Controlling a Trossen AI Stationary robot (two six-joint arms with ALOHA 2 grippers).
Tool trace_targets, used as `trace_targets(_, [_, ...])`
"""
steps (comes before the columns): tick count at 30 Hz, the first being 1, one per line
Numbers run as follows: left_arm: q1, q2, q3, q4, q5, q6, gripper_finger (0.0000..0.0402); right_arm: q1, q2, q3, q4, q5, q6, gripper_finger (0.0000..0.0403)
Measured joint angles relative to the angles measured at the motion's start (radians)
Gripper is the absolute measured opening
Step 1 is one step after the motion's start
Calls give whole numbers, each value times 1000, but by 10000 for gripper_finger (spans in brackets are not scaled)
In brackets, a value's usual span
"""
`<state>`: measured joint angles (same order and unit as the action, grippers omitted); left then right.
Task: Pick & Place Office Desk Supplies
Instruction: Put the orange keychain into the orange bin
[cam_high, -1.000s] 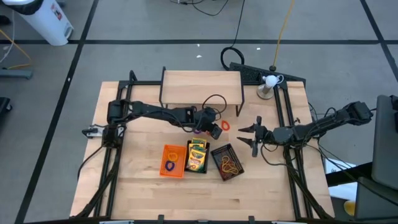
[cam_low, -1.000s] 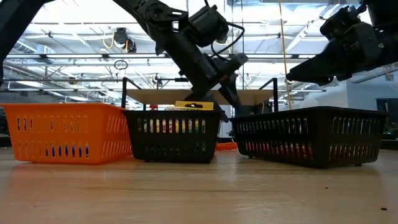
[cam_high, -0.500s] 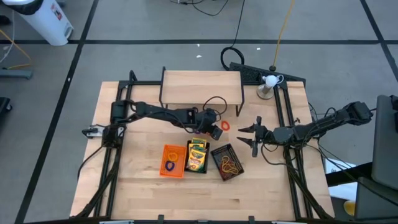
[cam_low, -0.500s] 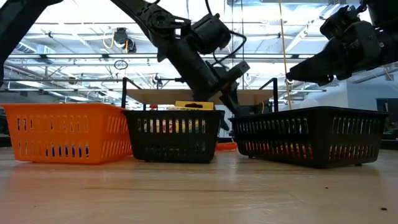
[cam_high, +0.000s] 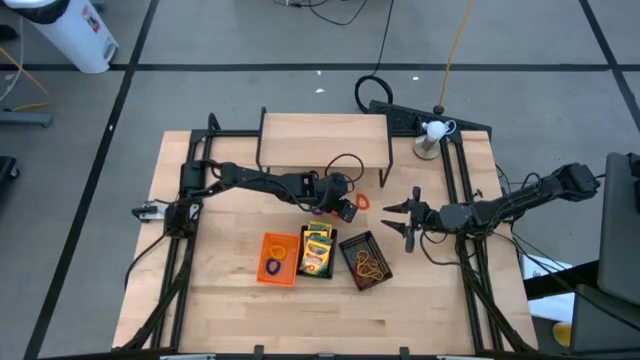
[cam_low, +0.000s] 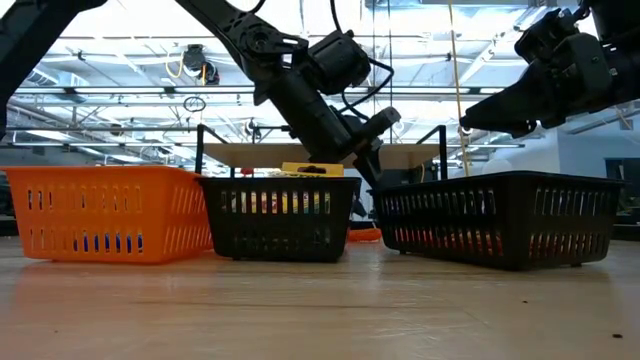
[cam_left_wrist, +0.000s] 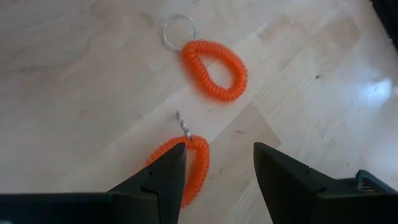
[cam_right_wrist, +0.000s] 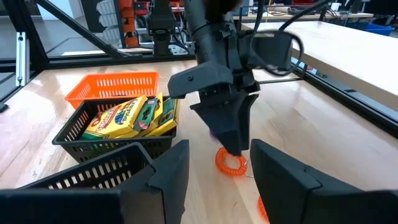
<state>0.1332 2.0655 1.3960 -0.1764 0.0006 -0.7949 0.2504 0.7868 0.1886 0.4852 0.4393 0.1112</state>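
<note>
Two orange coil bands lie on the table behind the trays: one with a metal ring (cam_left_wrist: 214, 68), another (cam_left_wrist: 189, 163) right at one fingertip of my open left gripper (cam_left_wrist: 214, 180). In the high view that gripper (cam_high: 348, 208) slants down beside an orange coil (cam_high: 361, 201). The orange tray (cam_high: 278, 258), the middle black tray (cam_high: 330, 262) holding crayon boxes (cam_high: 317, 246) and the right black tray (cam_high: 368, 260) with rubber bands stand in a row. My right gripper (cam_high: 397, 217) waits open, clear of the table, right of the trays. My left gripper comes slanting down from the table's left at the nearer coil band (cam_left_wrist: 198, 155), which lies flat on the table by one fingertip (cam_left_wrist: 171, 163). That finger hides part of the coil, so I cannot tell whether it touches.
A raised wooden shelf (cam_high: 324, 138) stands at the far side and a small white thing on a round base (cam_high: 431, 135) at the far right. Black frame rails (cam_high: 455, 180) run along both table sides. Bare wood lies near the front edge (cam_high: 320, 320).
My left gripper has sunk a little toward the table behind the trays, over the orange coils, and has rolled slightly. Its fingers have stayed apart.
</note>
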Motion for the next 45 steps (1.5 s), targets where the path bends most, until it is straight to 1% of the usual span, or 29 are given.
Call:
trace_targets(6, [8,0,0,3,31,-45,186,0,0,0,5,0,0,161])
trace_targets(12, [10,0,0,35,90,-52,186,0,0,0,17,-2,0,160])
trace_targets(23, [7,0,0,213,183,-5,186,0,0,0,20,-3,-3,160])
trace_targets(30, [14,0,0,233,184,29,186,0,0,0,20,-3,-3,161])
trace_targets(33, [26,32,2,262,203,21,186,0,0,0,20,-3,-3,160])
trace_targets(39, [48,157,0,361,298,-31,186,0,0,0,22,-2,-3,161])
trace_targets(42, [54,171,1,388,324,-36,186,0,0,0,20,-2,-3,160])
trace_targets(45, [55,166,1,395,325,-13,186,0,0,0,20,0,-17,161])
